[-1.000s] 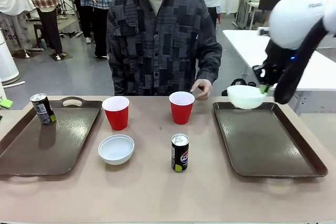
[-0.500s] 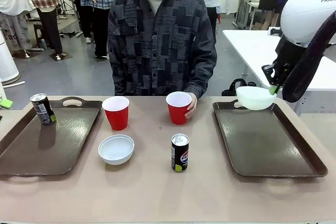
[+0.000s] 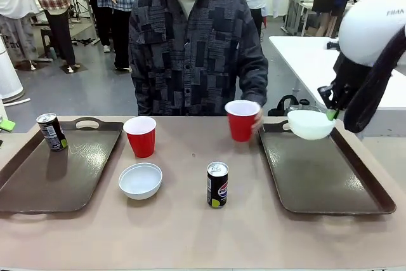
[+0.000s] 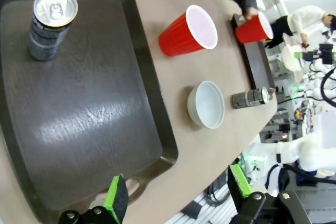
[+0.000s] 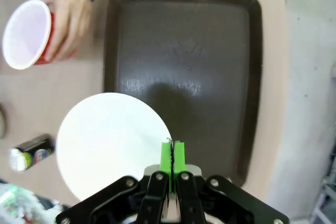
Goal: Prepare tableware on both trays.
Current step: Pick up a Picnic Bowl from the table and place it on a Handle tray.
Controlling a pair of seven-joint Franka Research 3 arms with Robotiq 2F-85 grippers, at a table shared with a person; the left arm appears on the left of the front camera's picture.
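**Jaws: one pair wide, one pair clamped**

Left gripper point(image 4: 177, 190) spread, empty, beside left tray point(image 3: 44, 182), which bears one can point(image 3: 51, 131). Between trays: red cup point(image 3: 141, 136), loose bowl point(image 3: 140, 180), second can point(image 3: 217, 184). Person's hand point(image 3: 257, 118) holds other cup point(image 3: 242, 120) beside right tray point(image 3: 317, 182). Right gripper point(image 5: 172, 153) pinches held bowl point(image 5: 110, 140) by its rim above that tray. Best lowered level, inside the tray rim, clear of the hand, before release.

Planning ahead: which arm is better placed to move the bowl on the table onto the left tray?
Left: the left gripper, open, hovers beside the left tray, on that bowl's side of the table. The right gripper is shut on the other bowl above the right tray.
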